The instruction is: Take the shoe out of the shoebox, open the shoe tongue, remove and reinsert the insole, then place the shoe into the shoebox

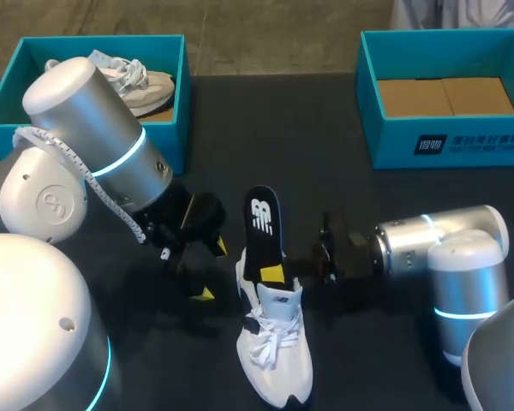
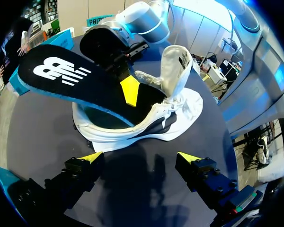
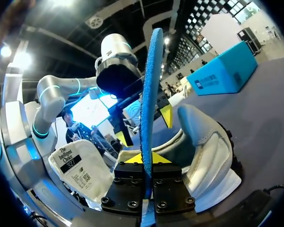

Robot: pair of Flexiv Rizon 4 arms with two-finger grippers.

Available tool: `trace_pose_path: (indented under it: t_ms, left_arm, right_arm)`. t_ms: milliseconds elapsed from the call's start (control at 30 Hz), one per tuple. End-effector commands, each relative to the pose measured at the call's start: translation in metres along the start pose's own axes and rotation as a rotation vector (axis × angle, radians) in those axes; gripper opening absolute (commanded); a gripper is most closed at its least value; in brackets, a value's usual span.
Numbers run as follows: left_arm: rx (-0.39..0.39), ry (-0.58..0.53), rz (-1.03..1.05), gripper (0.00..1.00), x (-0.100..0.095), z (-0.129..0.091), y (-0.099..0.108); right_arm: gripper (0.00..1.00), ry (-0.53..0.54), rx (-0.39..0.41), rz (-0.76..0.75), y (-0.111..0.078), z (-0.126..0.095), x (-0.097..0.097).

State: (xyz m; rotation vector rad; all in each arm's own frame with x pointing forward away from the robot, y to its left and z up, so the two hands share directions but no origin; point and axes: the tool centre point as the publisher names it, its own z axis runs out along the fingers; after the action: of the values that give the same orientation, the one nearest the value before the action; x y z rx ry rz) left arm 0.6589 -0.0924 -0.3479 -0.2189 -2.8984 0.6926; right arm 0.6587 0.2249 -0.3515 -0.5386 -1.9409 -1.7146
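A white shoe (image 1: 276,353) lies on the dark table, toe toward the near edge. Its black insole (image 1: 261,224) with a white logo sticks up and back out of the heel opening. My right gripper (image 1: 274,274) is shut on the insole's lower part, just over the shoe's opening. In the right wrist view the blue-edged insole (image 3: 149,94) stands edge-on between the closed fingers of my right gripper (image 3: 146,159), with the pulled-out tongue (image 3: 80,168) beside them. My left gripper (image 2: 140,157) is open and holds nothing; it hovers a short way left of the shoe (image 2: 168,111), facing its side.
A teal shoebox (image 1: 176,128) at the back left holds another pale shoe (image 1: 133,81). A second teal shoebox (image 1: 450,141) at the back right shows only its cardboard floor. Both arms flank the shoe closely.
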Motion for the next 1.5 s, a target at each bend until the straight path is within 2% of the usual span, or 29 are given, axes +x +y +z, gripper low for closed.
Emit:
trace_pose_path:
  t_ms: [33, 67, 133, 867, 1000, 1133, 1167, 1200, 1500]
  left_arm:
    - [-0.002, -0.001, 0.0, 1.0, 0.0, 0.001, 0.0]
    - [-0.002, -0.001, 0.0, 1.0, 0.0, 0.001, 0.0]
    - [-0.002, -0.001, 0.0, 1.0, 0.0, 0.001, 0.0]
    - [-0.002, -0.001, 0.0, 1.0, 0.0, 0.001, 0.0]
    - [-0.002, -0.001, 0.0, 1.0, 0.0, 0.001, 0.0]
    - [-0.002, -0.001, 0.0, 1.0, 0.0, 0.001, 0.0]
    - [-0.002, -0.001, 0.0, 1.0, 0.0, 0.001, 0.0]
    - [-0.002, -0.001, 0.0, 1.0, 0.0, 0.001, 0.0]
    - [-0.002, -0.001, 0.0, 1.0, 0.0, 0.001, 0.0]
  right_arm:
    - [0.05, -0.002, -0.004, -0.001, -0.004, 0.005, 0.0]
    - [0.15, -0.002, -0.004, -0.003, -0.002, 0.006, 0.0]
    - [0.26, -0.002, -0.001, -0.011, 0.001, 0.007, 0.0]
    - [0.29, 0.01, 0.001, -0.072, 0.031, 0.018, -0.005]
    - [0.28, 0.005, -0.004, -0.078, 0.035, 0.018, -0.005]
    - [0.22, -0.008, -0.015, -0.091, 0.039, 0.018, -0.005]
    - [0.16, -0.012, -0.019, -0.092, 0.04, 0.018, -0.005]
    - [0.0, -0.016, -0.027, -0.093, 0.041, 0.017, -0.005]
    - [0.0, -0.014, -0.044, -0.064, 0.03, 0.015, -0.009]
